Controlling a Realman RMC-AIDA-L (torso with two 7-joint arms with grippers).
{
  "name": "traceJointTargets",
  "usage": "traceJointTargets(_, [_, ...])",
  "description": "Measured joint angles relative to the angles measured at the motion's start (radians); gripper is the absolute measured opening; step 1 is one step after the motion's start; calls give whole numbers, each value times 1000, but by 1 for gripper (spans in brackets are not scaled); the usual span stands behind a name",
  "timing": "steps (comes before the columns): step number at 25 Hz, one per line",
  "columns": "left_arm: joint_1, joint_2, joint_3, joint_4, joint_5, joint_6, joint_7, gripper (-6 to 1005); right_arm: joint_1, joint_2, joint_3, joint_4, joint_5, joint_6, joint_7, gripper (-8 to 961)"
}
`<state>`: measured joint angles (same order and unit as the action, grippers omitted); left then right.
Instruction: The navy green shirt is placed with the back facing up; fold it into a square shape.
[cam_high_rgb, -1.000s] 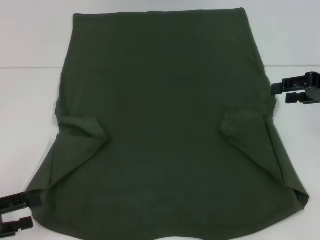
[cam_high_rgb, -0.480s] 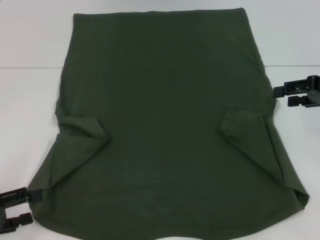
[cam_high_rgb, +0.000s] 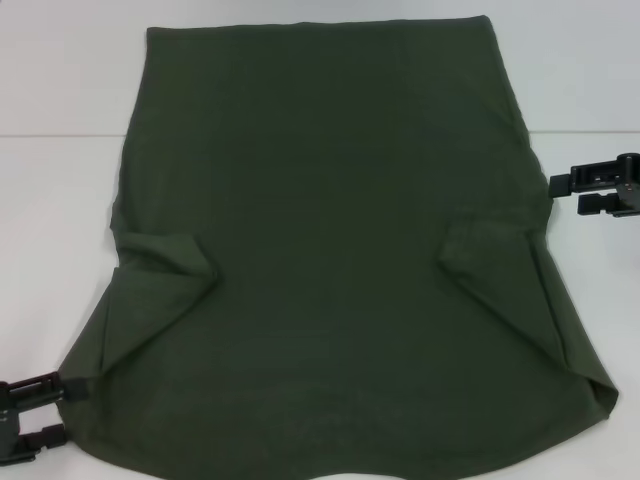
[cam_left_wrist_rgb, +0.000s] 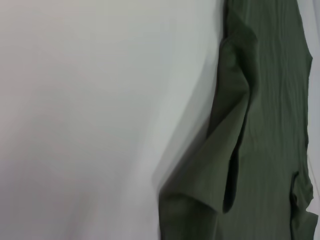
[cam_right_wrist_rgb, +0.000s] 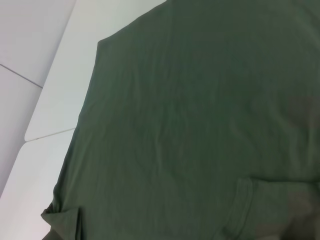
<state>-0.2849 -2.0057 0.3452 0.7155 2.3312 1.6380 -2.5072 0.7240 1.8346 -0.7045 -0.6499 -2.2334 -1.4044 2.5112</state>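
Both grippers are held spread: left gripper (cam_high_rgb: 33, 410) at the near left corner of the navy green shirt (cam_high_rgb: 330, 250), right gripper (cam_high_rgb: 590, 192) just beside its right edge. Both sleeves are folded inward on the white table (cam_high_rgb: 60, 200).

No text anywhere that I can read. The navy green shirt (cam_high_rgb: 330, 250) is showing just plain fabric, no lettering, tag or logo on the side that's up, and nothing's printed on the white tabletop (cam_high_rgb: 60, 200) either.
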Motion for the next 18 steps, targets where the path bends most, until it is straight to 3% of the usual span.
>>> traceJointTargets(12, [-69, -2, -2, -59, 51, -39, 8, 824, -9, -2, 3, -1, 0, -1, -2, 686])
traceJointTargets(18, [-69, -3, -19, -38, 13, -2, 22, 823, -20, -5, 7, -1, 5, -1, -2, 686])
